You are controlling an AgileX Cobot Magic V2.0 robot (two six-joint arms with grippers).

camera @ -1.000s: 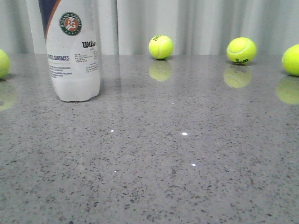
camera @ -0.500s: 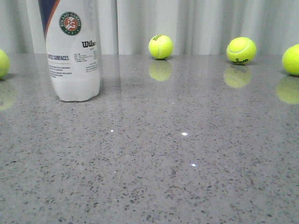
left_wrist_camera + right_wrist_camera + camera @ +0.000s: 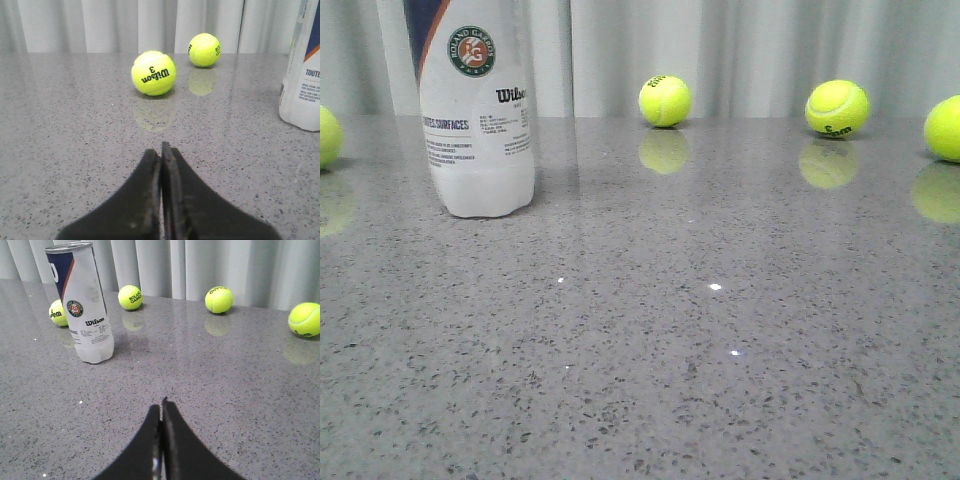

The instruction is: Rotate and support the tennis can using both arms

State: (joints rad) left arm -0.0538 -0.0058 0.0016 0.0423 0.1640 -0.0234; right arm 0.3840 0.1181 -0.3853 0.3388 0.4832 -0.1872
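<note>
Nothing is done yet — the tennis can stands upright at ten o'clock on the table, untouched; left gripper and right gripper are clenched on nothing, well apart from it.

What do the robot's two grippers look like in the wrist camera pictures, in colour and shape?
Only the fingers show. The left gripper has two matte black, wedge-shaped fingers that broaden toward the camera and taper to thin tips, with faint scuffs on the surface. The right gripper looks the same: two matte black wedges. No cables or markings are visible, and no arm parts appear in the front view.
</note>
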